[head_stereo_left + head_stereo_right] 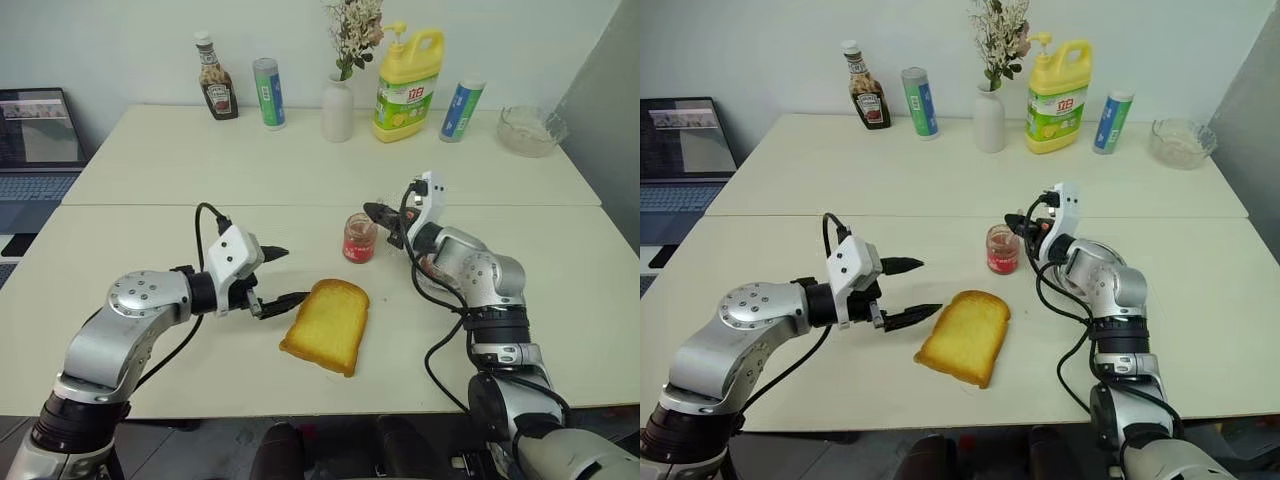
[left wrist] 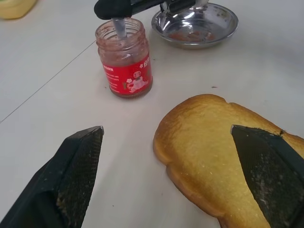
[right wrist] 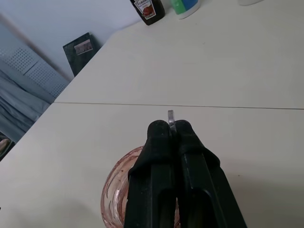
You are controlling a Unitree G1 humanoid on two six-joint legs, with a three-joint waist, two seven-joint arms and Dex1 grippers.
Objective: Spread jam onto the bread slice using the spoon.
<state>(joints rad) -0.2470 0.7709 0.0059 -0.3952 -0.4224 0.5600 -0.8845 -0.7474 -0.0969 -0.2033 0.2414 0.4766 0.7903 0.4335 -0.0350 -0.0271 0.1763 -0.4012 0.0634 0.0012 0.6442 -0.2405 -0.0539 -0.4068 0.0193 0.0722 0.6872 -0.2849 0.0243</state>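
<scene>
While the right gripper [image 1: 374, 211] pinches the spoon [image 2: 119, 27] handle, bowl dipping into the jam [image 1: 359, 238] jar just below its tips, the stiff, slick metal needs a firm hold. Near the wide-open, empty left gripper [image 1: 283, 275], the bread slice [image 1: 327, 324] looks soft.

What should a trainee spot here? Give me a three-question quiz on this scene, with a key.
1. True or false: the left gripper is shut on the bread slice.
2. Pick one: the spoon pinched in the right gripper dips into A) the jam jar, B) the steel dish, C) the ketchup bottle.
3. Short answer: is any jam visible on the bread slice?

Key
1. False: its fingers stand open beside the slice.
2. A.
3. No, its top looks plain golden yellow.
</scene>
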